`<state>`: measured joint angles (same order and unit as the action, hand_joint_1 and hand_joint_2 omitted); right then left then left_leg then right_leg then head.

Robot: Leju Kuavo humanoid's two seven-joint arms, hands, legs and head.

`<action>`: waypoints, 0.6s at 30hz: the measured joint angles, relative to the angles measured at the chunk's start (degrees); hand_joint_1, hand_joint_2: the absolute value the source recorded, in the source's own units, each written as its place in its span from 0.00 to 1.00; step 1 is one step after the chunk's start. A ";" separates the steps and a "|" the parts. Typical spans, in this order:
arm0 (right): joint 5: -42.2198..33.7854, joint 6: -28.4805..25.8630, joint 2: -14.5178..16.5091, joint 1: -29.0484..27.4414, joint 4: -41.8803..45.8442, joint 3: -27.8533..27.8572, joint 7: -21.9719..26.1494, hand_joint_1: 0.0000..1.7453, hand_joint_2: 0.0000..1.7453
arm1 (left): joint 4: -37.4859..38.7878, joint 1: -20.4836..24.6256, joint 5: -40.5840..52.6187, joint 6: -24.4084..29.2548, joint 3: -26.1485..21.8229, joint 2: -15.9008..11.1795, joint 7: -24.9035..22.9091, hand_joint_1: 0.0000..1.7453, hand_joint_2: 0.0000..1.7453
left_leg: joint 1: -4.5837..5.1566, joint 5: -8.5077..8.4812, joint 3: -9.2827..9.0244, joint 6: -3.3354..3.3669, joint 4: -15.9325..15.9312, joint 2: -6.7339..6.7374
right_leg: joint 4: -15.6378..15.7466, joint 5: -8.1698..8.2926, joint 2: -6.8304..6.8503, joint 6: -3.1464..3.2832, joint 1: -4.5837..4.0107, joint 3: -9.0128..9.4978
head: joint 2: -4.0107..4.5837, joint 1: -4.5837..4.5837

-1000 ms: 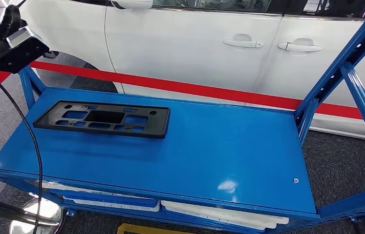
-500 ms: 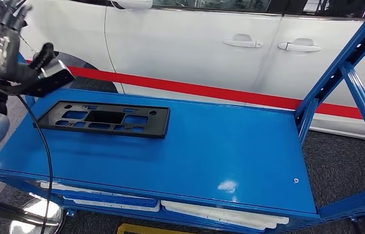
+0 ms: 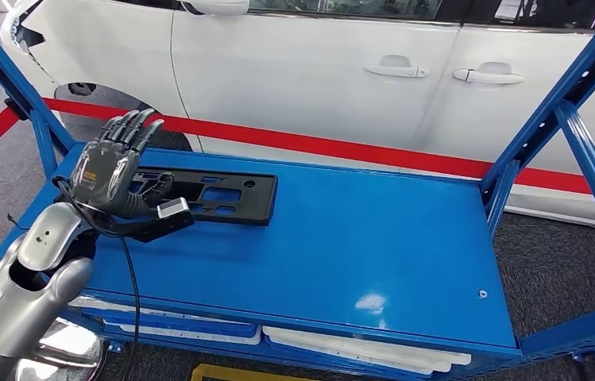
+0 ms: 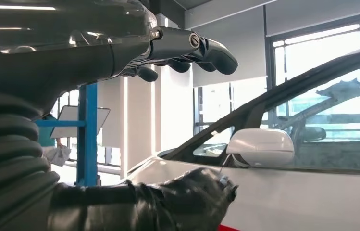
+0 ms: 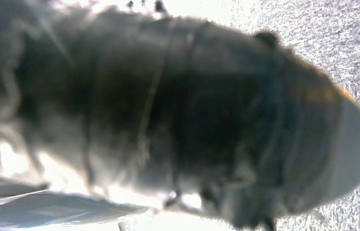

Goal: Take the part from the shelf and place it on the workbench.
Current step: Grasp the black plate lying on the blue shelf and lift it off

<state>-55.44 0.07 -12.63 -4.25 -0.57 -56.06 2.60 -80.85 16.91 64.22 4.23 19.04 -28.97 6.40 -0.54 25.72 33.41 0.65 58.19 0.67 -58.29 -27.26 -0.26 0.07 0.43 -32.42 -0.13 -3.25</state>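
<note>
Black part [image 3: 206, 194] flat on blue shelf [image 3: 357, 238]; left hand [image 3: 111, 171] empty.

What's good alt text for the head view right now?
The robot's left hand, fingers spread and holding nothing, hovers above the left end of a flat black plastic part lying on a blue metal shelf. Behind the shelf are a white car and a red barrier belt.

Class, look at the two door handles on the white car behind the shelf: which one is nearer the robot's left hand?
The left-hand door handle, on the front door; the other door handle lies further right, away from the left hand.
</note>
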 joint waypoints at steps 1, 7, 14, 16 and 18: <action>0.01 0.00 0.00 0.01 0.00 0.00 0.00 0.00 0.00 | 0.03 -0.10 -0.03 0.01 0.20 0.12 0.00 0.00 1.00 | 0.00 0.00 0.00 0.00 0.00 0.00 | 0.00 0.00 0.00 0.00 -0.01 0.00 | 0.00 0.00; 0.01 -0.04 0.00 0.03 0.00 0.00 0.02 0.00 0.00 | 0.18 -0.31 -0.09 0.00 0.39 0.63 0.04 0.00 1.00 | -0.01 -0.01 0.00 0.00 -0.01 0.00 | -0.01 0.00 0.00 0.00 -0.02 0.00 | 0.00 -0.01; 0.01 -0.03 0.00 0.03 0.00 0.02 0.14 0.00 0.00 | 0.45 -0.35 -0.11 -0.98 0.41 1.12 0.78 0.00 1.00 | -0.01 0.00 0.00 0.00 -0.01 0.00 | -0.01 0.00 0.00 0.00 -0.02 0.01 | 0.00 -0.01; 0.01 0.01 0.00 0.04 0.00 0.02 0.18 0.00 0.00 | 0.71 -0.58 -0.11 -1.82 0.41 1.18 1.08 0.00 1.00 | -0.01 0.00 0.01 0.00 -0.01 0.00 | -0.01 0.00 0.00 0.00 -0.01 0.01 | 0.00 -0.01; 0.01 0.03 0.00 0.04 0.00 0.02 0.19 0.00 0.00 | 1.13 -1.12 -0.11 -2.30 0.49 1.19 1.25 0.00 1.00 | -0.01 0.00 0.01 0.00 -0.01 0.00 | -0.01 0.00 0.00 0.00 -0.01 0.01 | 0.00 -0.01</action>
<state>-55.43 0.10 -12.63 -4.21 -0.57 -56.04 2.79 -79.72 15.80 64.11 1.93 19.53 -27.78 7.65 -0.55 25.72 33.42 0.65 58.18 0.67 -58.30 -27.26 -0.26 0.07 0.42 -32.41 -0.13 -3.26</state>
